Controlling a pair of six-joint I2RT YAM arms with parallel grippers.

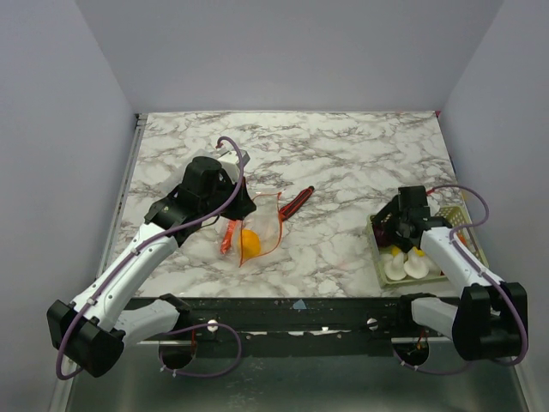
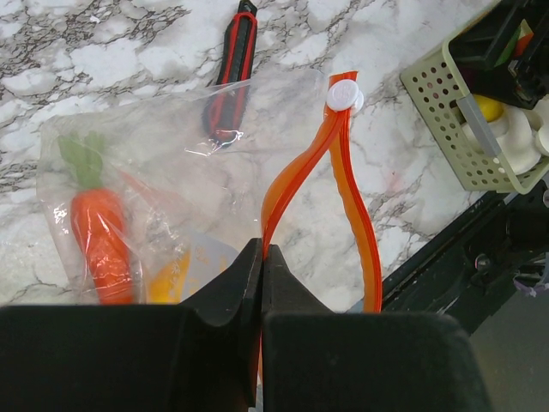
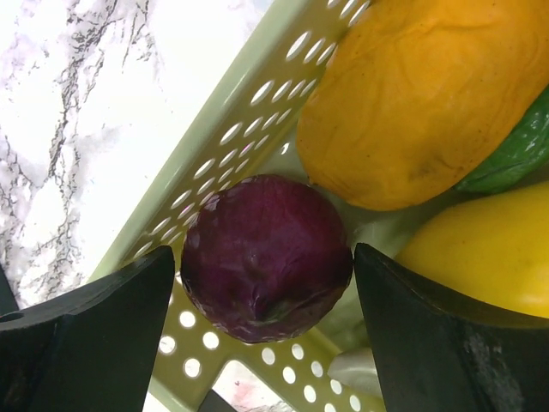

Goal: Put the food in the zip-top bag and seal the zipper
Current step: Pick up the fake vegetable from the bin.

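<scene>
Right wrist: my right end effector point(image 3: 264, 273) is open, one finger on each side of the purple cabbage point(image 3: 257, 227). It sits dead between them in the green basket point(image 3: 257, 120); it is round, so no axis to align. Left end effector point(image 2: 261, 257) is pinched closed on the zipper point(image 2: 339, 163), with the zip-top bag point(image 2: 163, 146) and the carrot point(image 2: 101, 236) inside it just left of centre on the bench point(image 1: 343, 163).

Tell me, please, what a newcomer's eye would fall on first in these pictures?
The bright orange-red zipper stands out, pinched in the shut left pincer, on the clear zip-top bag lying left of centre with a carrot inside. On the right, the right pincer flanks a purple vegetable in the pale green basket, beside an orange fruit. Whether it grips is unclear.
</scene>
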